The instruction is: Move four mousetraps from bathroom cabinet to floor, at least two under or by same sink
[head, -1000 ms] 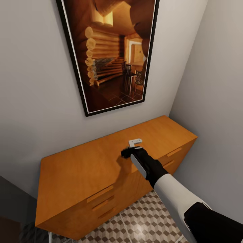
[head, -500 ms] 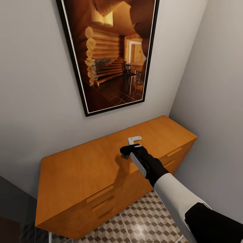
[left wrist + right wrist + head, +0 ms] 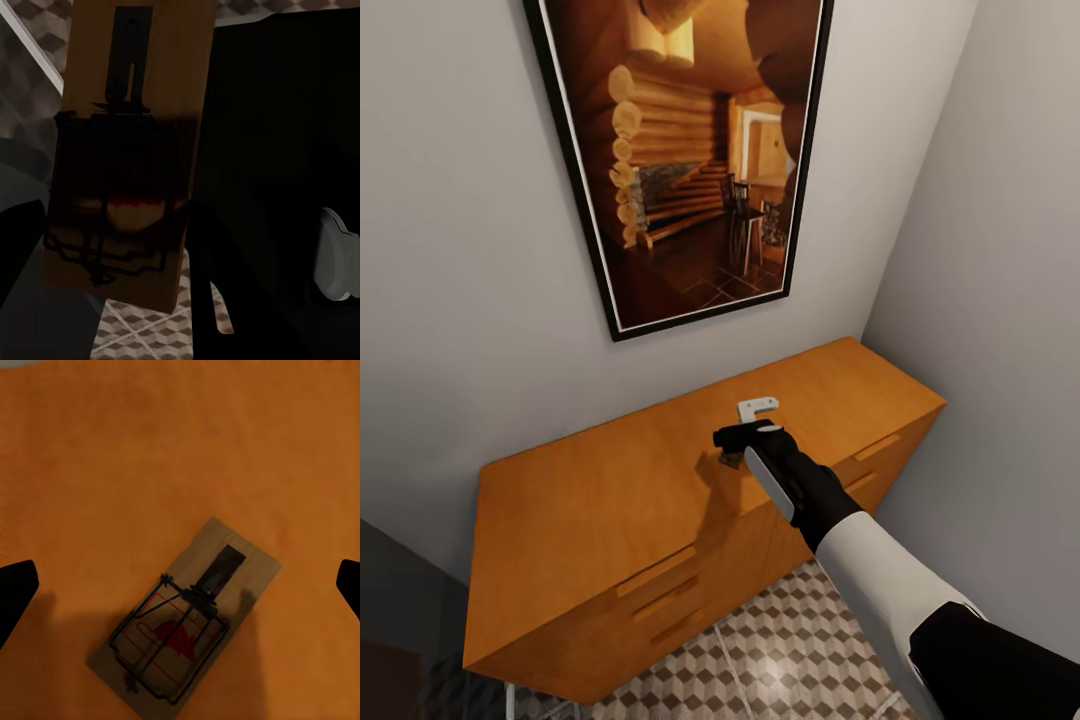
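Observation:
On the orange-brown cabinet [image 3: 610, 500] top lies one mousetrap [image 3: 187, 622], a small wooden board with dark wire and a reddish spot. In the head view the mousetrap [image 3: 730, 461] peeks out from under my right gripper [image 3: 734, 440]. That gripper [image 3: 180, 589] hovers just above it, open, with its dark fingertips [image 3: 15, 592] far apart on either side. In the left wrist view another mousetrap [image 3: 127, 150] is close up, with my left gripper [image 3: 112, 270] shut on it over the cube-patterned bathroom floor [image 3: 30, 67]. The sink is out of view.
A large framed picture [image 3: 680, 160] of a log cabin hangs on the grey wall above the cabinet. A second grey wall [image 3: 1000, 300] closes the corner at the right. All drawers [image 3: 660, 600] are shut. Cube-patterned floor tiles [image 3: 790, 650] lie in front.
My right gripper has moved a little farther over the cabinet top toward the wall, above the mousetrap. The trap on the cabinet has not moved.

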Motion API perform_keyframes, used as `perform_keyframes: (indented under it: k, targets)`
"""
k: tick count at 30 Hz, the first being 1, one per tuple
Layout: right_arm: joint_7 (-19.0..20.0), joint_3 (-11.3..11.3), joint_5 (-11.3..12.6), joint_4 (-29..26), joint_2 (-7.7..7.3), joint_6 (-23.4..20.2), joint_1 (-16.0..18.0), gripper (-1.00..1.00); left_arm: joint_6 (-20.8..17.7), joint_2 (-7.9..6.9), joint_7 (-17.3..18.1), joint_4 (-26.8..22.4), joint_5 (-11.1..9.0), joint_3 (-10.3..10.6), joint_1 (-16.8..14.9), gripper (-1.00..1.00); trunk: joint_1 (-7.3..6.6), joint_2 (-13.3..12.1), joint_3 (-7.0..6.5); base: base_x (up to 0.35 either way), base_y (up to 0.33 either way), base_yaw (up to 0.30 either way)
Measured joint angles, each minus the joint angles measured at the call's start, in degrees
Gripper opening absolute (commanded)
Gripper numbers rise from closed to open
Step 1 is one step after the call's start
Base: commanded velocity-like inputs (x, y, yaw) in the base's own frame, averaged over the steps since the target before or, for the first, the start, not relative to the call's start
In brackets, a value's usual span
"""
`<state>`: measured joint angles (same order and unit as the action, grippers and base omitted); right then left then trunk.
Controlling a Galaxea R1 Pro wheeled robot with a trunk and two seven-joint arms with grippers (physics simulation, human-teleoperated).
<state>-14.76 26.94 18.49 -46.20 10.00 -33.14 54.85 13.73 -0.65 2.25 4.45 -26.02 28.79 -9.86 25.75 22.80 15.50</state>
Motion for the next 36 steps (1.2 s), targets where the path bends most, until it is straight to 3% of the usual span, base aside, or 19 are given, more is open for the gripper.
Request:
perform_keyframes:
  k: [36]
  targets:
    - [0.0,-0.2,-0.1,-1.8,0.0,0.1,0.0,1.0,0.0,0.0,0.0,0.0,0.0,0.0,0.0,-1.0,0.0,0.0,3.35,0.0,0.0,0.0]
